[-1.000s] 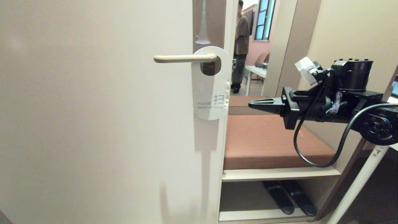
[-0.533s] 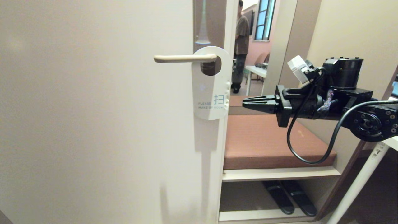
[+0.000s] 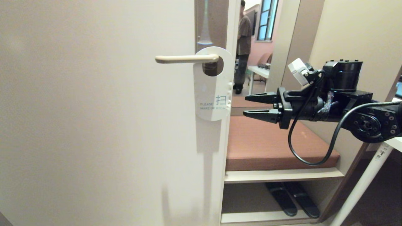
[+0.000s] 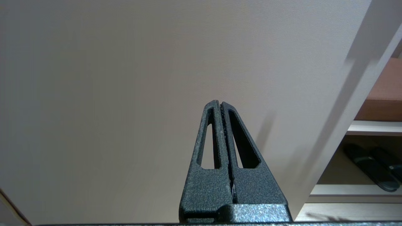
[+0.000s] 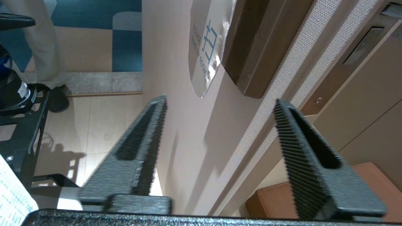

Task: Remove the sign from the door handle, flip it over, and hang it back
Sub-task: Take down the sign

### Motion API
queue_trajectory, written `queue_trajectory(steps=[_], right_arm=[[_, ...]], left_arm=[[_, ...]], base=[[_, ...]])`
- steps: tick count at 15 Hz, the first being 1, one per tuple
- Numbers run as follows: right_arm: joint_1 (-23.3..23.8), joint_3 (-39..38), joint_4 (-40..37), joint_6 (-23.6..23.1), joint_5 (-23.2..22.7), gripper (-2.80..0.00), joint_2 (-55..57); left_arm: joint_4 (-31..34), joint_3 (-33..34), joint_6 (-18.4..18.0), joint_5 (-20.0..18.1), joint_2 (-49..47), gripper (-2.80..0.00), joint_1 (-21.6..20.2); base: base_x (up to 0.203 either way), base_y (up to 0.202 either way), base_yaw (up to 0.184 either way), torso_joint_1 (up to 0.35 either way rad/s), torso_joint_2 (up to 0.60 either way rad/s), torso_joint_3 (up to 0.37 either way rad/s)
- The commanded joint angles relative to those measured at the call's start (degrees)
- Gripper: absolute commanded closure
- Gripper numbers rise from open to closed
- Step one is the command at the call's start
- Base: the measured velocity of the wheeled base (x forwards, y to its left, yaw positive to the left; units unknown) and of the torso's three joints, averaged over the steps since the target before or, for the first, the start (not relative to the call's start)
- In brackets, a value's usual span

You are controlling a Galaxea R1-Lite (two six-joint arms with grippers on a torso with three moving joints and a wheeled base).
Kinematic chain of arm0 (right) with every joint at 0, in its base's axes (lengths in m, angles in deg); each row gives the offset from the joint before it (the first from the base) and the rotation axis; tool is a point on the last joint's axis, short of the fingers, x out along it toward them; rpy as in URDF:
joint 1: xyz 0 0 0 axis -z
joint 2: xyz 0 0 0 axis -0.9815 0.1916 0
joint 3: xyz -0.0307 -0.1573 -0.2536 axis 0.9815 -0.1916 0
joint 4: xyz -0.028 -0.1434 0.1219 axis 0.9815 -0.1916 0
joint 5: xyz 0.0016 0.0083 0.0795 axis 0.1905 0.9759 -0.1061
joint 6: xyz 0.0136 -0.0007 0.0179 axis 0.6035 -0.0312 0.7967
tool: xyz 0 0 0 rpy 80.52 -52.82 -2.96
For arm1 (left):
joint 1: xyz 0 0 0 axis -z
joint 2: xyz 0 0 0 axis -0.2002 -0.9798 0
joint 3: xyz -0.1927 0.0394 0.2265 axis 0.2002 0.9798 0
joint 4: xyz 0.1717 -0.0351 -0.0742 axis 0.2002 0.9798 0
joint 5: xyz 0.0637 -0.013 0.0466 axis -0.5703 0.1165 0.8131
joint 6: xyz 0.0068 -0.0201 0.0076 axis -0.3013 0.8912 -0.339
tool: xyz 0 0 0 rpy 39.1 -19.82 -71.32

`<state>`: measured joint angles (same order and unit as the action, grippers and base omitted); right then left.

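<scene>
The sign hangs from the door handle at the edge of the cream door, its round hole looped over the lever near the elbow and its white face turned outward, showing "PLEASE MAKE UP ROOM" in pale blue with a blue character above the words. The lower end of the sign hangs free against the door's edge.

The right claw reaches in level from the right, its two black fingers spread one above the other, nothing between them. The tips point at the sign's lower part and stand just beside it, not touching. In the right wrist view the sign lies ahead of the parted fingers, next to the brownish metal plate.

The left claw is closed and empty, facing the plain door panel.

Behind the door, a brown cushioned bench sits over a shelf holding dark slippers. A person stands in the room beyond.
</scene>
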<state>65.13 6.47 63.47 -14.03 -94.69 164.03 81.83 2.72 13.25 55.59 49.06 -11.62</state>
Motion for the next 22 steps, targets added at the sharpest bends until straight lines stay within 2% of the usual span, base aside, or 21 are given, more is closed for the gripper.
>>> queue_trajectory(steps=[1, 10, 22], right_arm=[[0.03, -0.06, 0.18, -0.14, -0.42, -2.8, 0.12], [-0.62, 1.74, 0.26, -0.31, -0.42, -2.8, 1.81], [-4.95, 4.9, 0.26, -0.14, -0.33, -2.8, 3.46]], left_arm=[[0.0, 0.0, 0.04, 0.02, -0.02, 0.0, -0.01], [0.0, 0.0, 0.04, 0.02, -0.02, 0.0, -0.01], [0.0, 0.0, 0.04, 0.02, -0.02, 0.0, -0.01]], base=[[0.0, 0.0, 0.0, 0.0, 0.0, 0.0], [0.0, 0.0, 0.0, 0.0, 0.0, 0.0], [0.0, 0.0, 0.0, 0.0, 0.0, 0.0]])
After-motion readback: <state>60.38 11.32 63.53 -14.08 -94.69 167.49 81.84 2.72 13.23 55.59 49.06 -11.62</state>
